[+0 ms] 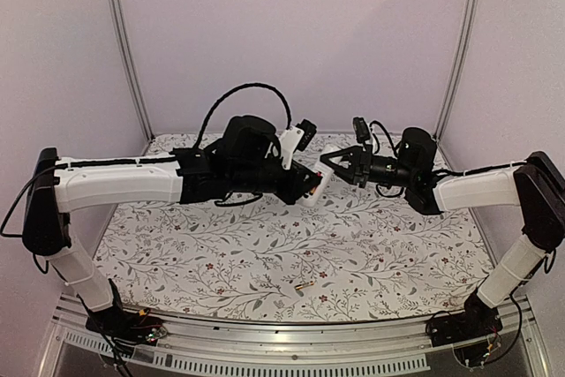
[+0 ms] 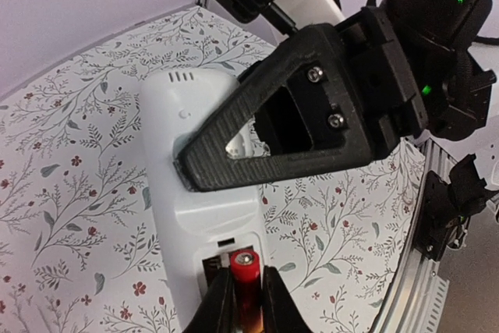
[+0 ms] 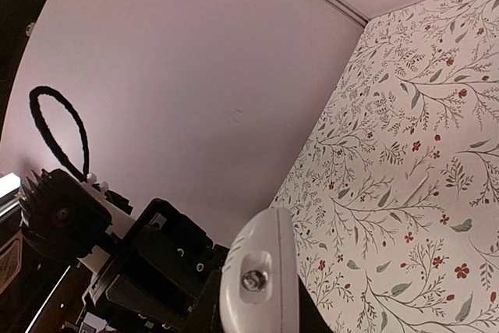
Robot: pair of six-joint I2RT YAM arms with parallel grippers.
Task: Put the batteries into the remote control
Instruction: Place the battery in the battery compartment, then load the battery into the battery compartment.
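The white remote control is held above the table, its plain back facing the left wrist camera and its battery recess open. My right gripper is shut across the remote's upper end; its black finger lies over the back. In the right wrist view the remote's rounded end fills the space between the jaws of my right gripper. My left gripper is shut on the red battery, whose tip is at the recess. A small dark and orange cylinder, apparently the other battery, lies on the table.
The floral table cover stretches under both arms. Purple walls and metal posts close the back and sides. A metal rail runs along the near edge. The left arm's cable loops above its wrist.
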